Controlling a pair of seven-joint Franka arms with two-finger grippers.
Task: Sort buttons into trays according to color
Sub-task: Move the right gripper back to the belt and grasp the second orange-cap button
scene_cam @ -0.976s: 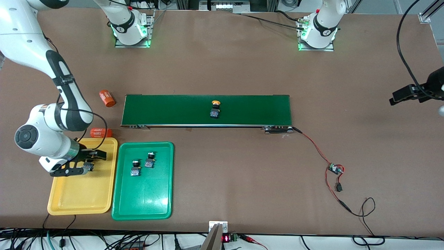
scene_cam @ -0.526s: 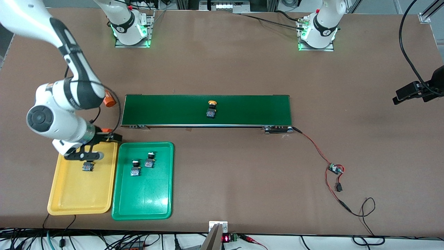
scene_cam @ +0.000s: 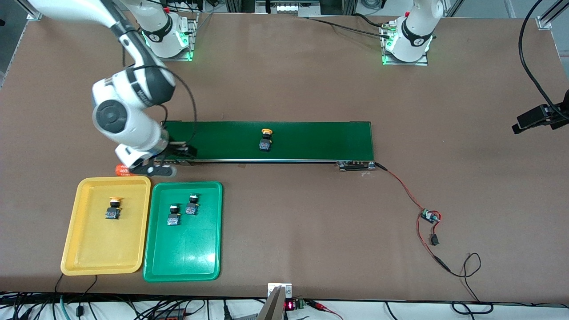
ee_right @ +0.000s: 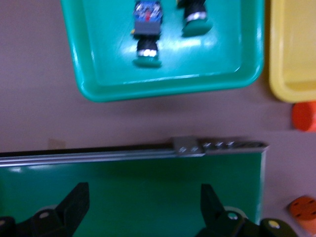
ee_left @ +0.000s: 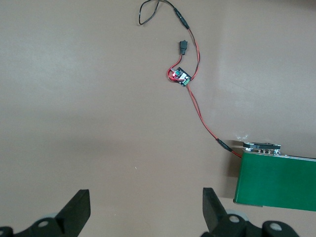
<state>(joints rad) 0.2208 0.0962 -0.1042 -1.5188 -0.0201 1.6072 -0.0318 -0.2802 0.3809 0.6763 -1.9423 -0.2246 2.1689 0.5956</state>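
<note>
1. Since a second ago the right gripper (scene_cam: 171, 160) has left the yellow tray (scene_cam: 133, 186) and swung up over the conveyor belt (scene_cam: 320, 140), at the belt's end toward the right arm's side of the table; it holds nothing.
2. Its jaws stand wide apart, as the right wrist view shows, with the belt's green surface and metal edge rail beneath them.
3. One yellow-capped button (scene_cam: 114, 209) now lies alone in the yellow tray, in the part of it farther from the front camera (released there, no longer between the fingers).
4. Two green-capped buttons sit in the green tray (scene_cam: 213, 231): one (scene_cam: 173, 215) just beside the other (scene_cam: 192, 204), both in the half of the tray farther from the front camera.
5. A second yellow-capped button (scene_cam: 266, 140) rides on the conveyor belt near its middle, slightly shifted toward the right arm's end compared with a second ago.
6. An orange cylinder (scene_cam: 122, 170) lies on the table (scene_cam: 284, 80) just beside the yellow tray's edge, partly hidden by the right arm.
7. Over bare table toward the left arm's end waits the left gripper (ee_left: 145, 207), its jaws open and empty; its wrist view shows a small circuit board (ee_left: 179, 76) with red wires (ee_left: 202, 118) leading to the belt's end.
</note>
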